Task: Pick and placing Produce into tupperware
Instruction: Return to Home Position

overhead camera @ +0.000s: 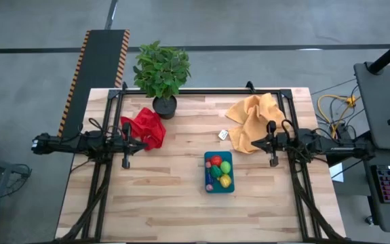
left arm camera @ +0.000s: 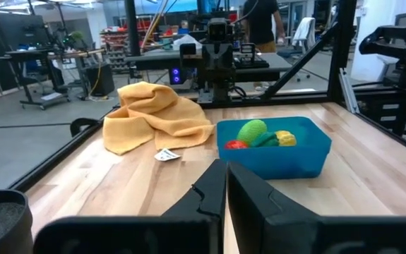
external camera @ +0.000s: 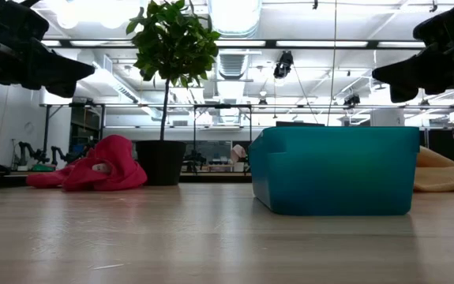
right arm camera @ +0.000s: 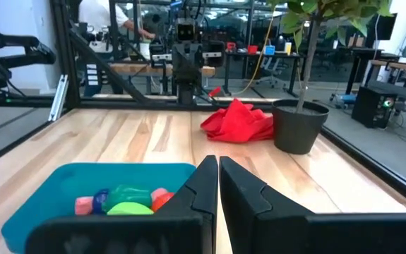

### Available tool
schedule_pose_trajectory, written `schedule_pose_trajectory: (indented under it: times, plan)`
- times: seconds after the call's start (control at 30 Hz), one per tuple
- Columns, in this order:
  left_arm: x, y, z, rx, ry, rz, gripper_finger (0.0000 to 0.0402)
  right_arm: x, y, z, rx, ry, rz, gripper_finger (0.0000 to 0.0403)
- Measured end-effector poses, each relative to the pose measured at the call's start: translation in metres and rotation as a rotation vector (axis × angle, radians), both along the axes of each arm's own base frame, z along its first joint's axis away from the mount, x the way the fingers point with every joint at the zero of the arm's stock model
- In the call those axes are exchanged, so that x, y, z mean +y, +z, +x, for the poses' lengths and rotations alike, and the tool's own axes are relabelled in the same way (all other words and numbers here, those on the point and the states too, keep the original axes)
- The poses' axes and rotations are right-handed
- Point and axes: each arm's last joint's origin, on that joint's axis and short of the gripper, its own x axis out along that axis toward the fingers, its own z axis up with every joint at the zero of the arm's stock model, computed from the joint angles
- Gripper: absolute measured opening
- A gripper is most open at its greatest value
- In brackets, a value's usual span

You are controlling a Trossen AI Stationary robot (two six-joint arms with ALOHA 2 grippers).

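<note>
The teal-blue tupperware (overhead camera: 220,173) stands on the wooden table a little right of the middle, toward the near edge. Inside it lies the produce (overhead camera: 219,169): red, green, yellow and purple pieces, also seen as produce (left arm camera: 260,135) and produce (right arm camera: 125,201) in the wrist views. My left gripper (overhead camera: 145,144) is shut, level at the table's left side, pointing right. My right gripper (overhead camera: 252,144) is shut, level at the right side, pointing left. Both are well clear of the container; neither holds anything.
A red cloth (overhead camera: 146,127) lies in a heap at the back left, next to a potted plant (overhead camera: 162,73) at the far edge. A mustard-yellow cloth (overhead camera: 254,116) lies at the back right, a small white tag (overhead camera: 224,135) near it. Black frame rails border the table.
</note>
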Motion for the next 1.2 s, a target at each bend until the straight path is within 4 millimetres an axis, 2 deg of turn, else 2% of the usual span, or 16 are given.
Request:
schedule_pose_trajectory:
  times: [1.2]
  plan:
    - [-0.0019, 0.0037, 0.0006, -0.049, -0.062, -0.015, 0.0, -0.0002, 0.0002, 0.0001, 0.0, -0.008, -0.042, 0.0008]
